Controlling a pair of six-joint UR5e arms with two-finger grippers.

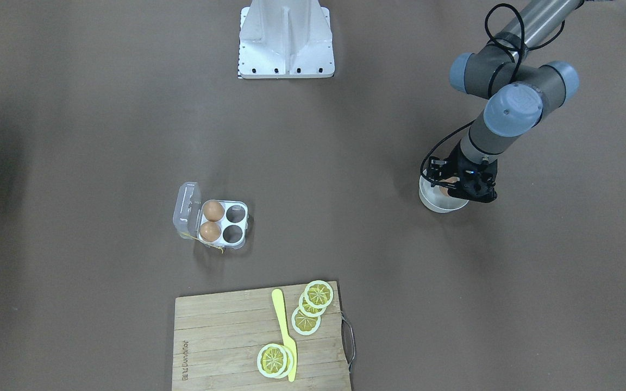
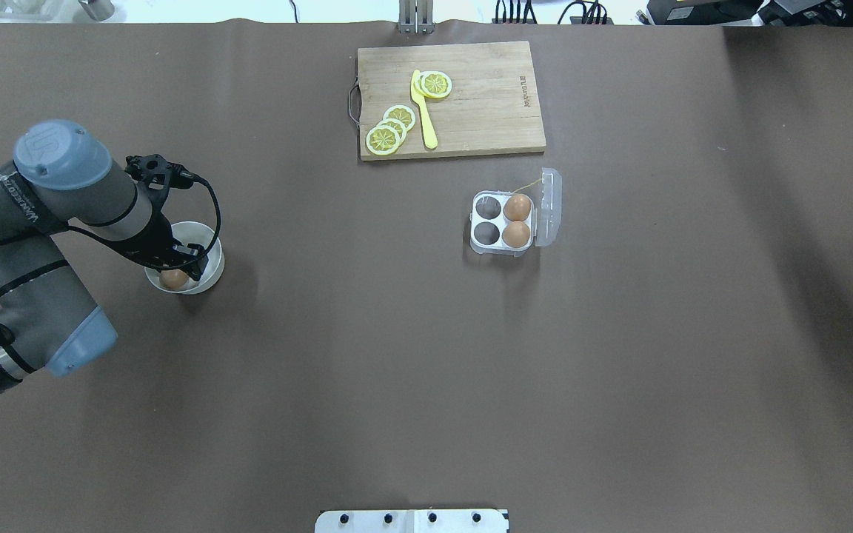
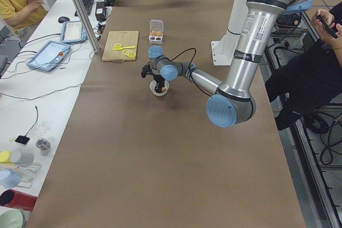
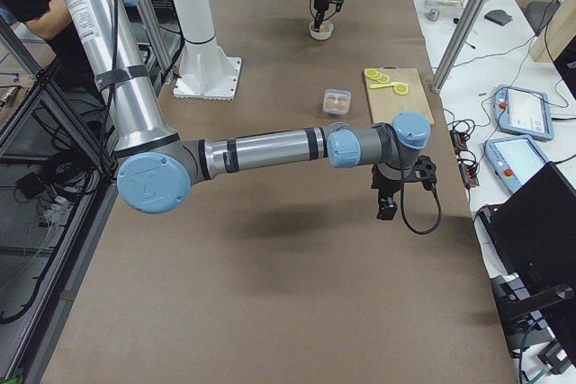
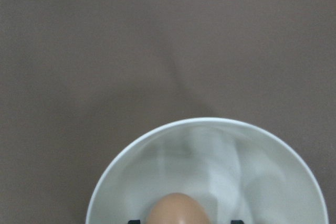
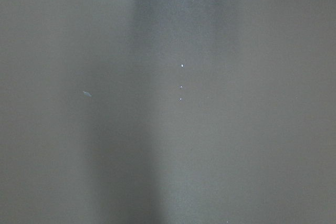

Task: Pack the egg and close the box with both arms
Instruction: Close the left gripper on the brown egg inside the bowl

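One light-brown egg [image 5: 177, 211] on the floor of a round white bowl [image 5: 131, 161], on the robot's left side of the table [image 2: 426, 370] and well apart from the box [image 2: 492, 222].

Down inside the bowl, pointing straight at the table: left gripper [image 2: 184, 268]. Jaws parted, set wider than the egg. Two black fingertips [image 5: 134, 222] just visible at the lower edge of the left wrist view, one on each side of the egg. Narrow gap on one side, wider gap on the other; no contact to be seen. Egg not lifted, low in the bowl.

Box of clear plastic with four round cells, near the middle of the table. Its lid [image 2: 549, 207] open, swung out on the side away from the bowl. In the two cells next to the lid: two other eggs [image 2: 517, 207]. Two cells on the bowl side empty. Thin yellow string [image 2: 532, 182] trailing from the box corner toward the cutting board [image 2: 486, 111].

Cutting board just beyond the box, at the table's far edge in the overhead view. On the board: lemon slices [image 2: 389, 133] and a yellow knife [image 2: 423, 111].

Above bare table toward the robot's right end, well apart from box and bowl: right gripper [image 4: 387, 207], pointing down. Finger spread: cannot tell. Right wrist view filled with plain brown table surface only.
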